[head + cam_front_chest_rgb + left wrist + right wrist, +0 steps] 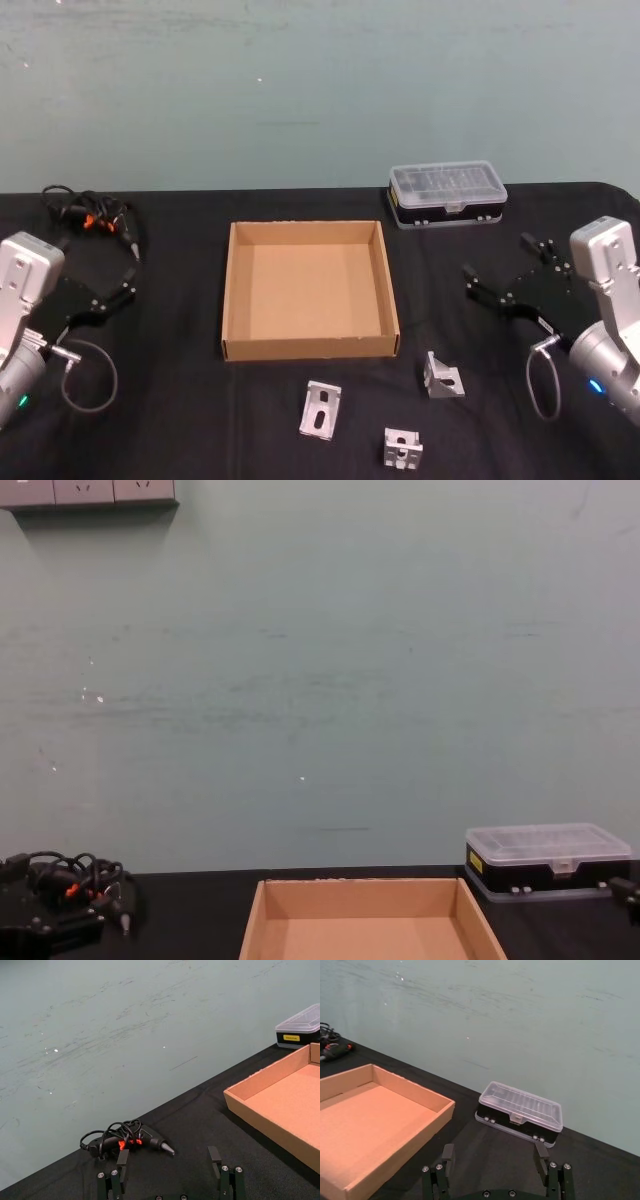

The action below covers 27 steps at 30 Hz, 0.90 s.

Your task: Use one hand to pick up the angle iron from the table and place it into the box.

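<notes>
Three small silvery angle irons lie on the black table [170, 420] in front of the box: one [321, 409] at the left, one [442, 377] at the right, one [403, 449] nearest the front edge. The brown cardboard box [310, 347] sits at the table's centre with nothing in it; its wall also shows in the wrist views [270, 1125] [415, 1132]. My left gripper [122, 275] [168, 1160] hovers open at the table's left side, holding nothing. At the right side my right gripper [495, 254] [493, 1154] is open too, roughly level with the box.
A black organiser case with a clear lid [447, 193] [520, 1112] stands behind the box to the right. A black tool with a coiled cable [90, 215] [127, 1139] lies at the back left. A pale green wall runs behind the table.
</notes>
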Motion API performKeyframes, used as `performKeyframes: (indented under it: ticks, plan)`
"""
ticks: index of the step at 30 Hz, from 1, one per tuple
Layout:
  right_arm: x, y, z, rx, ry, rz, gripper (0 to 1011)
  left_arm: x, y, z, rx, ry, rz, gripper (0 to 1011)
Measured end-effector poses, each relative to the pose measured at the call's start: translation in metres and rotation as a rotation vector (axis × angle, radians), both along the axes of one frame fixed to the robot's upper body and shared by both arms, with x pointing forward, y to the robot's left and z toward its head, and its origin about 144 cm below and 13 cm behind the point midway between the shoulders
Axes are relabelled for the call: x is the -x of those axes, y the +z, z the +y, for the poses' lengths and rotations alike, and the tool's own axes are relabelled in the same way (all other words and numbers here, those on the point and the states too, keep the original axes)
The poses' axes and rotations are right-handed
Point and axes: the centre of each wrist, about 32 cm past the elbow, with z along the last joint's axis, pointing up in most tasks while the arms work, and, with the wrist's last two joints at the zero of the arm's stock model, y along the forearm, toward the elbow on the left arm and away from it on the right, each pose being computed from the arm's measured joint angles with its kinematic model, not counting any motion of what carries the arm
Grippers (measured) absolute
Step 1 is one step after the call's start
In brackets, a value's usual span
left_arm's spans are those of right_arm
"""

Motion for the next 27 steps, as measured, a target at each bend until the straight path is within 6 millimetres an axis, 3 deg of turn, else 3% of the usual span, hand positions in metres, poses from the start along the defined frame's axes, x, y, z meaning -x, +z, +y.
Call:
performKeyframes:
  ticks: [12,27]
  plan:
    - [0.022,0.007,-0.008,-0.018,0.084,0.051,1004,0.0,0.0,0.0,0.0,0.0,0.0,1000]
    - [0.044,0.005,-0.003,-0.01,0.199,0.125,1004,0.0,0.0,0.0,0.0,0.0,0.0,1000]
